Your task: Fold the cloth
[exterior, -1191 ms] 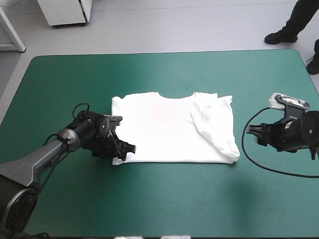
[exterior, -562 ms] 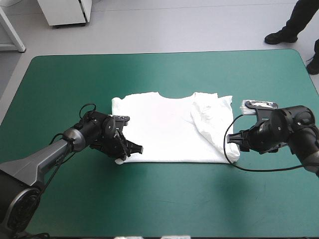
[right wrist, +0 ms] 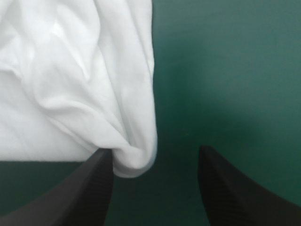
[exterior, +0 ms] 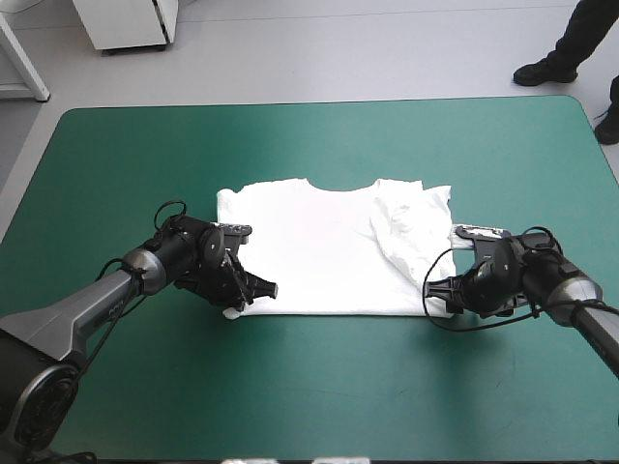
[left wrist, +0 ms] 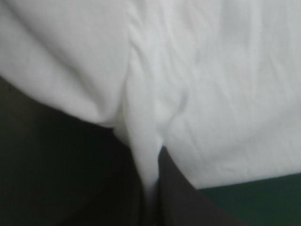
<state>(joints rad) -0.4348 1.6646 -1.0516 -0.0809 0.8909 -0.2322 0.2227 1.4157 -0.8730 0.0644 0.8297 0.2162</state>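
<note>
The white T-shirt [exterior: 319, 251] lies spread flat in the middle of the table, its right side folded inward over the body. My left gripper [exterior: 256, 290] sits low at the shirt's near left corner. In the left wrist view that gripper [left wrist: 153, 197] is shut on a pinched ridge of the T-shirt [left wrist: 211, 94]. My right gripper [exterior: 433, 293] is at the near right corner. Its black fingers stand open, and the rounded corner of the T-shirt [right wrist: 70, 84] lies just inside the right gripper [right wrist: 155, 183], against one finger [right wrist: 89, 188].
Teal-green cover [exterior: 319, 387] shows on every side of the shirt, with broad strips toward the near edge and the far edge. Both arms lie low over the cover, one on each side of the shirt.
My left gripper slid onto the near left corner and shut on it. My right arm swung in from the table's right to the near right corner, fingers still open.
</note>
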